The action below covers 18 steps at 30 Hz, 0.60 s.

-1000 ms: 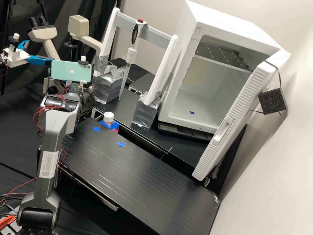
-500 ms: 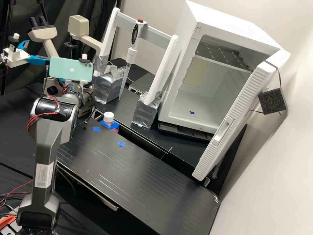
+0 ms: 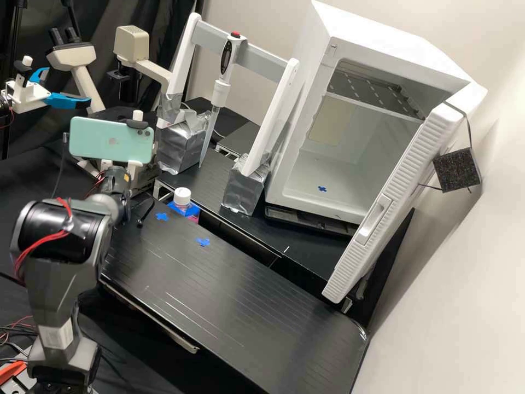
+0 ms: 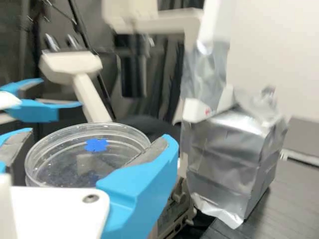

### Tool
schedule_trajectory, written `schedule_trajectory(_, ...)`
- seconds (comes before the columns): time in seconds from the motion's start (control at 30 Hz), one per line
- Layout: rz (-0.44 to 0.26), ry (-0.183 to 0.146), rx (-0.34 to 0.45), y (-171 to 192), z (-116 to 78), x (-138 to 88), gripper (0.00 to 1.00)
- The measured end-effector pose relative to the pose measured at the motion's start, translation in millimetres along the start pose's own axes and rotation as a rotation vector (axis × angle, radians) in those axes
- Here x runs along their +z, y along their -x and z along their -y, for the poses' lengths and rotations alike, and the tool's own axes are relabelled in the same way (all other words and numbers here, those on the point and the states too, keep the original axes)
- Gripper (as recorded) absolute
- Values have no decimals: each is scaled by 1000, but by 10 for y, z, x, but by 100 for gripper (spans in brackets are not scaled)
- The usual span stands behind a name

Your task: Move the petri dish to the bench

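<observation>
Petri dish (image 4: 82,158) between the blue fingers (image 4: 143,177)

High view: wall (image 3: 448,306) bright, 4 o'clock; bench (image 3: 246,295), soft sheen, 6 o'clock. Wrist view: foil (image 4: 232,122), glare, 3 o'clock.

Arm (image 3: 57,287) bent @ elbow (image 3: 60,230); jaws clamped, approx. horiz.

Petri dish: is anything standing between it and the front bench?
Nothing visible stands between them. The petri dish is in the gripper. The white-capped bottle stands just past the far edge of the bench, probably off the path.
</observation>
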Motion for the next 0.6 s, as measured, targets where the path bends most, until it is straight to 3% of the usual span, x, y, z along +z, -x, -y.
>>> schedule_trajectory(0.13, -50, 6, 35, 383, 46, -59, 0)
schedule_trajectory(0.23, -45, 26, 51, 602, 93, -9, 0)
schedule_trajectory(0.33, -5, 37, 94, 820, 87, 119, 0)
schedule_trajectory(0.6, 101, 17, 139, 1209, 93, 489, 0)
